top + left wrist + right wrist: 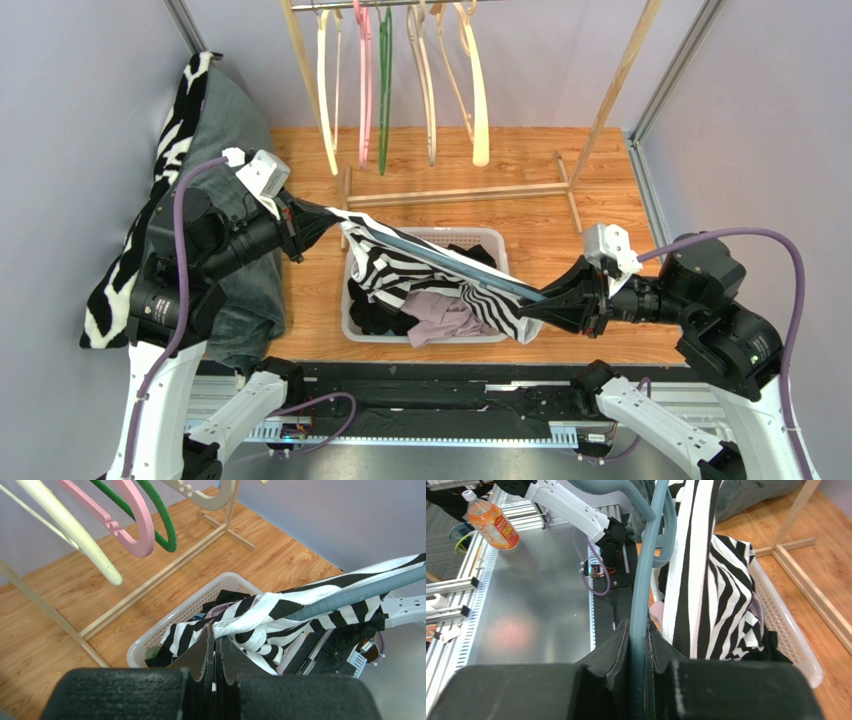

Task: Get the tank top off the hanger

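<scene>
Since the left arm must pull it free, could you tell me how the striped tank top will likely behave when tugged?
Probably floppy: the tank top sags from the hanger toward the basket. Likely light: the thin hanger bar looks straight under it in the top view. It may bunch rather than slide cleanly, since fabric gathers at the left gripper.

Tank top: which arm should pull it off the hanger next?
Left: the left gripper pinches the tank top; the right gripper clamps the hanger, so it likely just anchors.
</scene>
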`<state>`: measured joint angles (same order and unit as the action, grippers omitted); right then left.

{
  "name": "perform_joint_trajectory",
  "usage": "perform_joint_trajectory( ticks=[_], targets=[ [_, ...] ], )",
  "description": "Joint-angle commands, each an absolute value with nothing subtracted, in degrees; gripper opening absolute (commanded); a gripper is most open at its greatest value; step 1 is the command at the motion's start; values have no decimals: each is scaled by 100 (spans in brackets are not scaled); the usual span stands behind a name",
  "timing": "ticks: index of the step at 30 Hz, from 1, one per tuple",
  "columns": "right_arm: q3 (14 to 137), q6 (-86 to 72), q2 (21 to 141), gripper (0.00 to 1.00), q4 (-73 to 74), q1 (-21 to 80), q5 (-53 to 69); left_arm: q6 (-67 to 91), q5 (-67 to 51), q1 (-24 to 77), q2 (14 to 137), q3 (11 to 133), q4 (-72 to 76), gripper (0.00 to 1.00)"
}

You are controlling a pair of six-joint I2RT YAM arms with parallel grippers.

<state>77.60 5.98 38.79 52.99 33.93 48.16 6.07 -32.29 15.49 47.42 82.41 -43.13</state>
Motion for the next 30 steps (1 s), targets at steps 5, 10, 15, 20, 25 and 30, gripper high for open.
perform_joint_trajectory(
  ticks=[5, 10, 15, 20, 25, 30],
  targets=[
    [8332, 941, 3612, 0, 5907, 3401, 3981, 290, -2566, 1406, 4535, 8060, -4201, 0],
    [8253, 766, 3603, 0, 5441, 3393, 4552, 246, -2540, 1406, 4526, 7963, -4184, 0],
    [7911, 396, 3349, 0, 4352, 3401, 5176, 281, -2645, 1406, 4509, 7797, -4157, 0],
    [7857, 45, 3479, 0, 3666, 3401, 5650, 281, -2698, 1406, 4430, 7577, -4148, 0],
    [7840, -237, 3762, 0, 3244, 3410, 5625, 448, -3110, 1406, 4351, 7392, -4105, 0],
    [7594, -667, 3831, 0, 2084, 3401, 5178, 422, -3787, 1406, 4228, 7190, -4104, 11]
  ],
)
